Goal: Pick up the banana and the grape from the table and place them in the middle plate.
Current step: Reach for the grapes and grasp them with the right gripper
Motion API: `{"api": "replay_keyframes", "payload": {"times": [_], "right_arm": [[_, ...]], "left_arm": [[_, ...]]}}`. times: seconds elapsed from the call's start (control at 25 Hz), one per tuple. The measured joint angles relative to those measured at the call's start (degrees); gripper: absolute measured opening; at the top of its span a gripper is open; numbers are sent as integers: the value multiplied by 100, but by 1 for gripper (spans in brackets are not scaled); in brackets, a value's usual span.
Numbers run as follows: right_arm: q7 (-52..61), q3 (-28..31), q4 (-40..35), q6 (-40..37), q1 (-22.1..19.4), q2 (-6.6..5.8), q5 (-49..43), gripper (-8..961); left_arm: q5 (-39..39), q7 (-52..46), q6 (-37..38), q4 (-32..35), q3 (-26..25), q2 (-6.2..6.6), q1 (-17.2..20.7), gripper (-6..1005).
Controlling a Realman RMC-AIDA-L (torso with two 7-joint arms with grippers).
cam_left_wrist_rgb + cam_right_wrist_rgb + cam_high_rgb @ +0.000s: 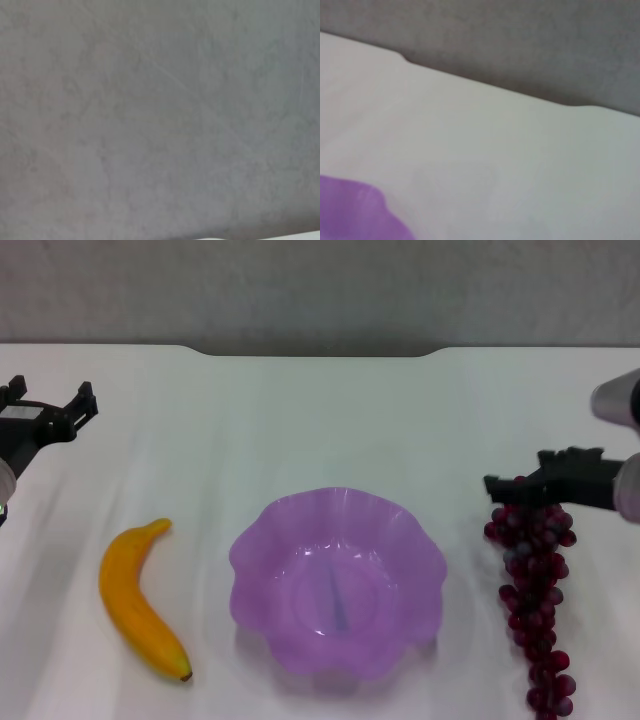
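The banana [138, 604] lies on the white table [320, 420] at the left front, dark tip toward me. The light-purple scalloped middle plate [337, 585] stands empty at the centre front; part of its rim shows in the right wrist view [350, 212]. The grape bunch [535, 605] lies lengthwise at the right. My right gripper [545, 483] is open and low over the far end of the bunch, at its stem end. My left gripper [50, 405] is open and empty at the far left, well beyond the banana.
The table's dark notched far edge [315, 348] runs below a grey wall, and it also shows in the right wrist view [485, 82]. The left wrist view shows the grey wall [160, 110] and a sliver of the table's edge. Bare tabletop [495, 160] lies beyond the plate.
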Motion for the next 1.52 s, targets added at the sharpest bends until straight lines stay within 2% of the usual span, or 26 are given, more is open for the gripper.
{"api": "replay_keyframes", "payload": {"times": [0.16, 0.28, 0.4, 0.56, 0.64, 0.84, 1.08, 1.28, 1.52], "right_arm": [[88, -260, -129, 148, -81, 6, 31, 879], [186, -328, -456, 227, -298, 6, 31, 880], [261, -337, -1029, 146, -802, 8, 18, 880], [268, -297, -1365, -796, -1467, 6, 226, 880], [242, -269, -1161, -1007, -1482, -12, 441, 880], [41, -359, -344, -1393, -1100, -17, 742, 880], [-1094, -479, 641, -1504, -623, -13, 2184, 880], [-1597, -600, 520, -1608, -921, 9, 2915, 879], [-1629, -838, -147, -1738, -1513, 6, 3057, 879]], "left_arm": [[0, 0, 48, 25, 1, 6, -24, 879], [0, 0, 76, 38, 1, 13, -24, 879], [0, 0, 96, 40, 1, 14, -15, 879], [0, 0, 97, 40, -13, 16, 6, 879], [0, 0, 98, 46, -19, 17, 15, 879], [0, 0, 97, 48, -2, 17, -10, 879], [0, 0, 96, 49, 5, 17, -19, 879], [0, 0, 98, 66, 3, 17, -15, 879], [0, 0, 101, 83, 0, 17, 13, 879]]}}
